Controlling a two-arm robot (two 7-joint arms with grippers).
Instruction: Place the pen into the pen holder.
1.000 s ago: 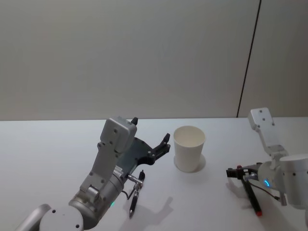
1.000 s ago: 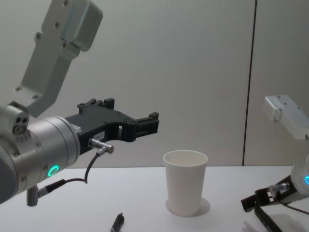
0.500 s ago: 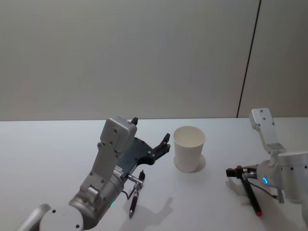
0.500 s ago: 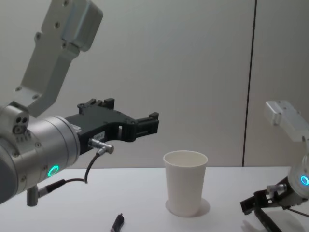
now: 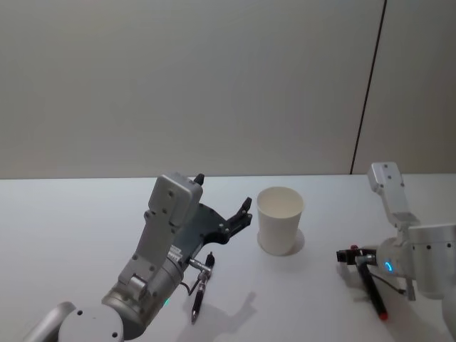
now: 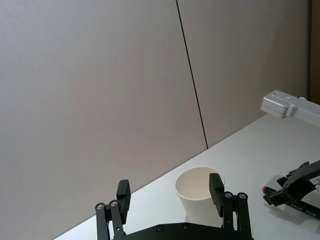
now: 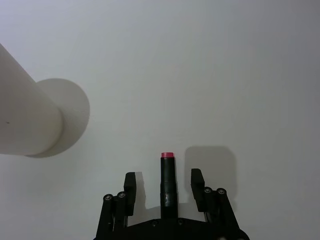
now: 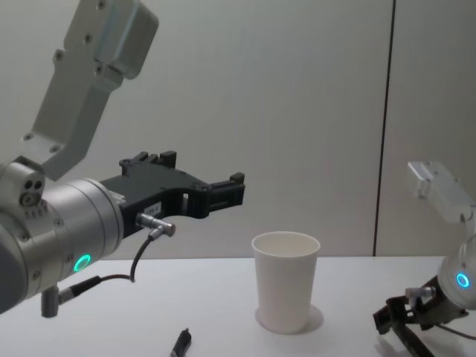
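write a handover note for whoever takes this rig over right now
Right gripper: low at the table, open, one finger on each side of the red-tipped pen, not yet closed on it.
Left gripper: open, holding nothing, raised above the table on the left of the pen holder.
Pen holder: upright mid-table, no pen standing in it.
A second, black pen lies on the table under the left arm.
Done: the right gripper is lined up around the pen.
Left: close on the pen, lift it, carry it over the pen holder and drop it in.
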